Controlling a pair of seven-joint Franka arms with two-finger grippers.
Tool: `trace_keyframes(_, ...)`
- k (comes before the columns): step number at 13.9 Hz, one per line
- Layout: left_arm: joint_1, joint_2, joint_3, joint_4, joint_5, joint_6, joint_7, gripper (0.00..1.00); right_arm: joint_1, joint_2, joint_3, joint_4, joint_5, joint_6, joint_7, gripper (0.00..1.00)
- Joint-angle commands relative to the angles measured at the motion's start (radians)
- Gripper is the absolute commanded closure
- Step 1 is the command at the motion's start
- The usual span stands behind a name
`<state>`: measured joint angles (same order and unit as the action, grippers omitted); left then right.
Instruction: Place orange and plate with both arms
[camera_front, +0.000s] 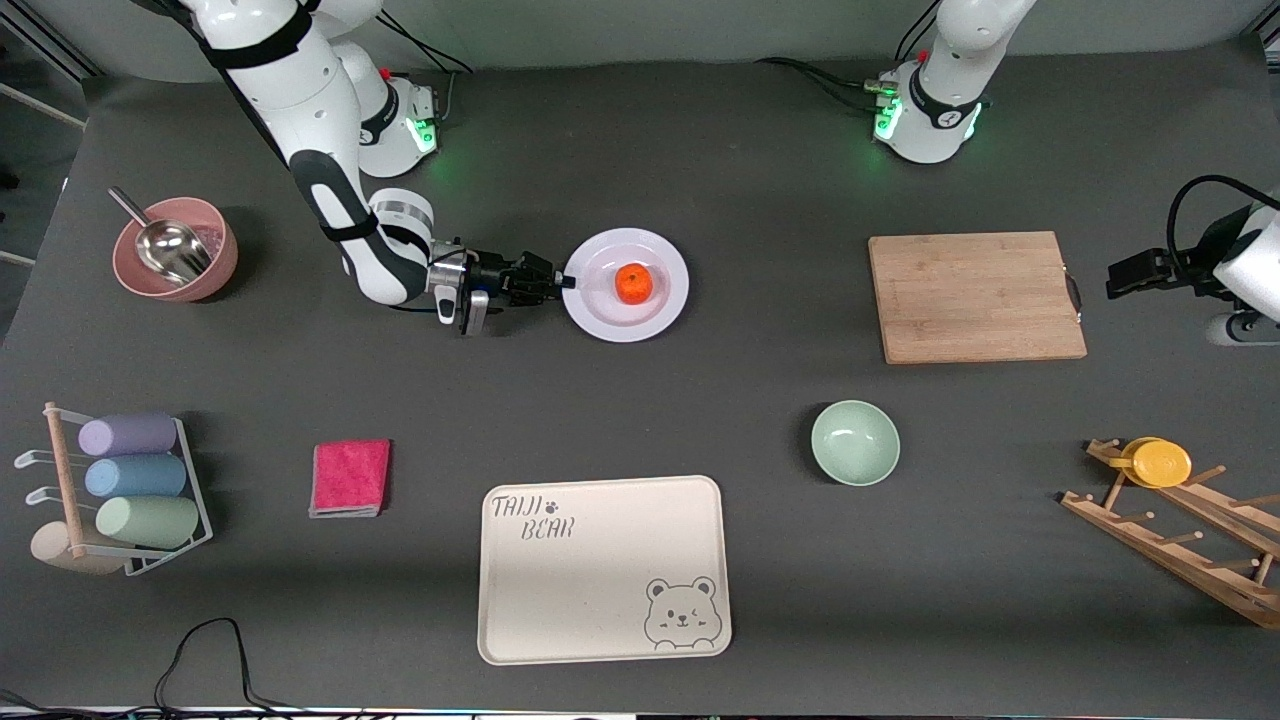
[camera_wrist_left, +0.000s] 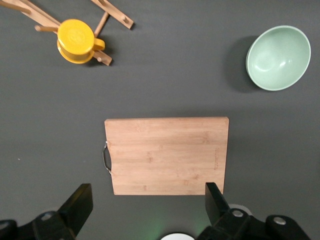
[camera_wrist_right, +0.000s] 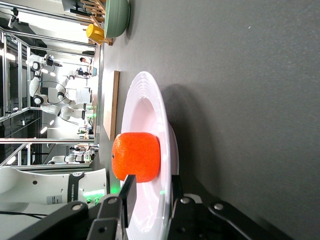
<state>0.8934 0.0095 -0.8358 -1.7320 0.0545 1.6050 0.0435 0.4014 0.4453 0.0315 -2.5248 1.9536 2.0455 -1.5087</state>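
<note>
The orange (camera_front: 633, 283) lies in the middle of the white plate (camera_front: 655, 310), which rests on the table. My right gripper (camera_front: 565, 282) is at the plate's rim on the right arm's side, part open, with one finger over the rim and one under. In the right wrist view the orange (camera_wrist_right: 136, 156) sits on the plate (camera_wrist_right: 150, 100) just ahead of my right gripper (camera_wrist_right: 152, 187). My left gripper (camera_front: 1120, 275) hangs high by the cutting board, open and empty; in the left wrist view the left gripper (camera_wrist_left: 148, 200) shows wide apart.
A wooden cutting board (camera_front: 975, 297) lies toward the left arm's end. A mint-green bowl (camera_front: 855, 442) and a cream bear tray (camera_front: 603, 568) lie nearer the camera. A pink bowl with a scoop (camera_front: 175, 250), a pink cloth (camera_front: 350, 477), a cup rack (camera_front: 120, 490) and a yellow cup (camera_front: 1158, 463) on a wooden rack stand around.
</note>
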Motion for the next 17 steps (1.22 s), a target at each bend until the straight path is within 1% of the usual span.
trace_keyframes(1,0.012,-0.043,0.02,-0.021,-0.021,0.036,0.032,0.0,0.014,0.021,0.011,0.024,0.034,0.012,-0.028,0.66)
trace_keyframes(2,0.012,-0.045,0.02,-0.021,-0.019,0.026,0.03,0.0,0.014,0.021,0.011,0.024,0.034,0.012,-0.028,0.72)
trace_keyframes(4,0.01,-0.048,0.02,-0.023,-0.015,0.016,0.027,0.0,0.014,0.023,0.011,0.026,0.034,0.012,-0.028,1.0)
trace_keyframes(6,0.007,-0.046,0.02,-0.024,-0.015,0.0,0.033,0.0,0.013,0.021,0.011,0.027,0.034,0.01,-0.027,1.0)
trace_keyframes(7,-0.028,-0.045,0.03,-0.024,-0.016,0.003,0.032,0.0,0.011,0.016,0.011,0.029,0.034,0.005,-0.025,1.0)
trace_keyframes(8,-0.165,-0.045,0.166,-0.024,-0.016,0.012,0.032,0.0,0.005,0.009,0.011,0.029,0.034,0.001,-0.018,1.0)
trace_keyframes(9,-0.376,-0.048,0.375,-0.024,-0.018,0.01,0.032,0.0,-0.001,-0.009,0.01,0.029,0.034,-0.002,-0.013,1.0)
trace_keyframes(10,-0.545,-0.052,0.556,-0.024,-0.022,0.012,0.032,0.0,-0.018,-0.043,0.01,0.028,0.033,-0.002,0.008,1.0)
trace_keyframes(11,-0.627,-0.054,0.637,-0.023,-0.028,0.01,0.033,0.0,-0.033,-0.089,0.01,0.026,0.027,-0.004,0.059,1.0)
trace_keyframes(12,-0.648,-0.059,0.659,-0.024,-0.047,0.001,0.033,0.0,-0.036,-0.141,0.01,0.023,0.019,-0.004,0.12,1.0)
trace_keyframes(13,-0.659,-0.065,0.665,-0.027,-0.051,-0.003,0.033,0.0,-0.039,-0.198,0.01,0.02,0.016,-0.004,0.198,1.0)
trace_keyframes(14,-0.706,-0.066,0.71,-0.031,-0.051,-0.005,0.032,0.0,-0.039,-0.242,0.01,0.018,0.013,-0.004,0.267,1.0)
trace_keyframes(16,-0.874,-0.066,0.896,-0.032,-0.051,-0.002,0.033,0.0,-0.041,-0.302,0.01,0.023,-0.001,-0.002,0.369,1.0)
trace_keyframes(17,-0.905,-0.066,0.926,-0.034,-0.051,0.003,0.033,0.0,-0.041,-0.309,0.01,0.027,-0.001,-0.004,0.389,1.0)
